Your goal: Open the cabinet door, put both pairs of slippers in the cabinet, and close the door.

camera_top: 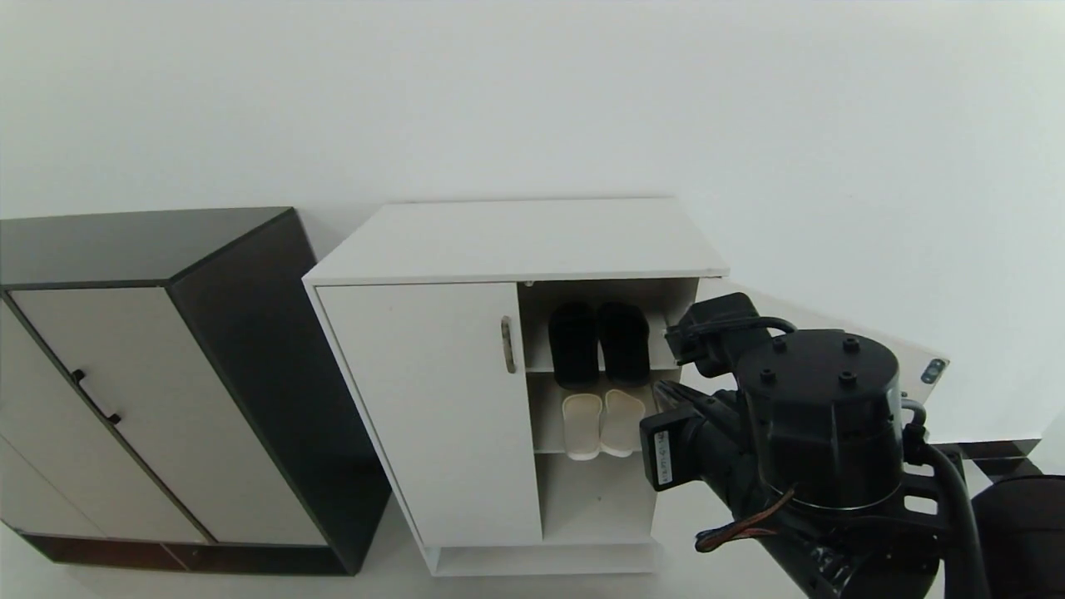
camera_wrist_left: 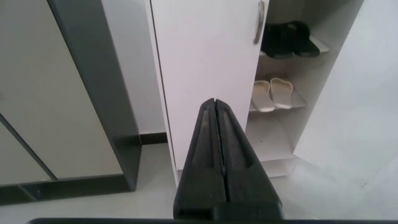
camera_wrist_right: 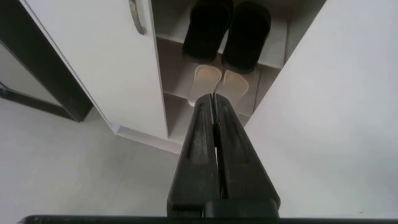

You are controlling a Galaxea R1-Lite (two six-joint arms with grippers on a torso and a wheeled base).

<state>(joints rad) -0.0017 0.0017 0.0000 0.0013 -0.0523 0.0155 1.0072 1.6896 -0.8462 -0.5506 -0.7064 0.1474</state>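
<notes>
A dark cabinet (camera_top: 233, 374) is standing at the far left against the wall, playing no part in my job. Next to it, I am holding my left gripper (camera_wrist_left: 214, 101) low in front of the white cabinet (camera_top: 516, 241), fingers pressed together and grasping nothing, aimed at the closed left door (camera_top: 433, 408). Its metal handle (camera_top: 507, 344) is running upright along the door's inner edge.

To the right of that handle the compartment is lying open. The black slippers (camera_top: 599, 341) are sitting side by side on the upper shelf, broad straps across them. The white slippers (camera_top: 601, 423) are resting as a pair on the middle shelf just below, open-toed and pale cream, their ends reaching the shelf's front edge. The bottom bay is holding nothing. With both pairs shelved, I judge the loading done and only the closing left.

I am keeping my right gripper (camera_wrist_right: 214, 96) clenched shut and empty too, pointing toward the white pair, beside the open right door (camera_top: 982, 408). That door is swinging wide out to the right, its plain white inner face turned toward my arm. Closed fingers are probably suiting a push on the panel better than a grasp, since the door needs only to be swept back against the cabinet front.
</notes>
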